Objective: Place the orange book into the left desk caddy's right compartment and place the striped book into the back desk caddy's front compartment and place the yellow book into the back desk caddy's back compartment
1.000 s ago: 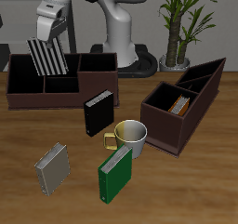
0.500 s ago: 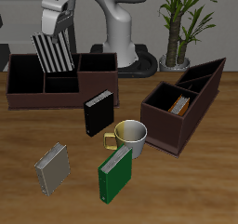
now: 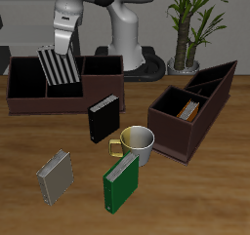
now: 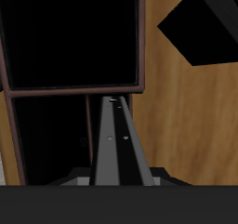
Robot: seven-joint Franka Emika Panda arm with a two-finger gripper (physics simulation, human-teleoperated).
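My gripper (image 3: 62, 50) is shut on the top edge of the striped book (image 3: 59, 69), which stands upright and slightly tilted. The book's lower part is sunk below the rim of the back desk caddy (image 3: 39, 104), near its middle sections. In the wrist view the book's dark edge (image 4: 116, 144) runs down over a caddy divider (image 4: 70, 88); I cannot tell which section it is in. The orange book (image 3: 192, 110) stands inside the right desk caddy. The yellow book (image 3: 56, 176), grey in look, stands upright near the table's front edge.
A black book (image 3: 103, 119) lies in front of the back caddy. A pale mug (image 3: 139, 143) stands beside a green book (image 3: 120, 182) in the middle of the table. A potted plant (image 3: 190, 24) stands behind the right caddy.
The gripper carried the striped book sideways toward the caddy's middle and lowered it, so the book's bottom now sits inside the caddy instead of hanging above it.
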